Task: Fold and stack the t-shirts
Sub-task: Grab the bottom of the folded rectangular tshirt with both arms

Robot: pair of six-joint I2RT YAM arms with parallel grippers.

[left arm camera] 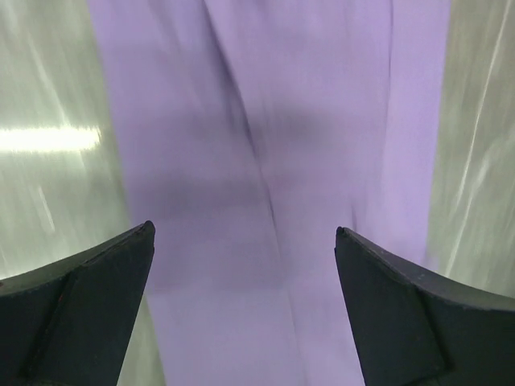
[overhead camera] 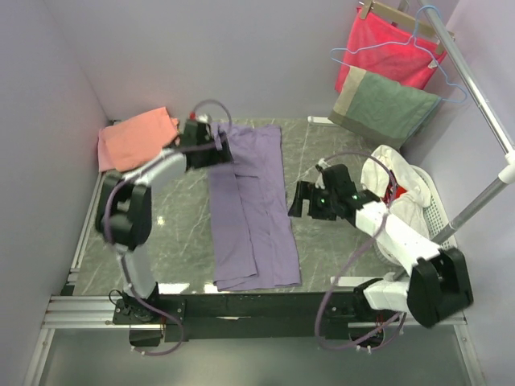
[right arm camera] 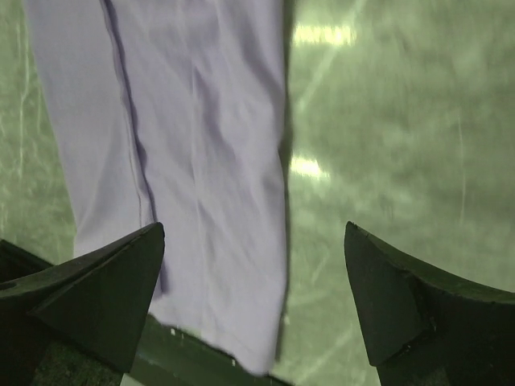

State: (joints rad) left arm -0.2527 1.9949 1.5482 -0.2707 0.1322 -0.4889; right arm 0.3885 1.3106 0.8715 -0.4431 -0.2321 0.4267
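We have the lavender t-shirt (overhead camera: 249,209) lying as a long narrow strip down the middle of the table (overhead camera: 338,161), already folded lengthwise, with a crease running along it in both wrist views. Our left gripper (overhead camera: 216,146) hangs over the far end of that shirt, near its left corner, with its fingers spread wide and nothing between them. Our right gripper (overhead camera: 296,201) sits just off the shirt's right edge, about midway along it, equally wide open and empty. We judge the step in hand to be the crosswise fold. To do it well we should pinch through every layer at the shirt's two far corners, so the right arm must first reach the far right corner. Then we lift only a little, carry both corners toward the near end at an even pace, and lay edge on edge. The salmon-pink t-shirt (overhead camera: 137,138) lies folded beyond the lavender shirt's far left corner, apart from it, so the stacking is not yet done. The tabletop is dark green, marbled and glossy, and cloth will likely slide on it, so we should pull gently. Pale lilac walls stand left of and behind the shirt. To its far right a red cloth (overhead camera: 386,40) and a grey-green towel (overhead camera: 378,104) hang by a rail (overhead camera: 475,96), and a white basket (overhead camera: 430,209) sits to its right.
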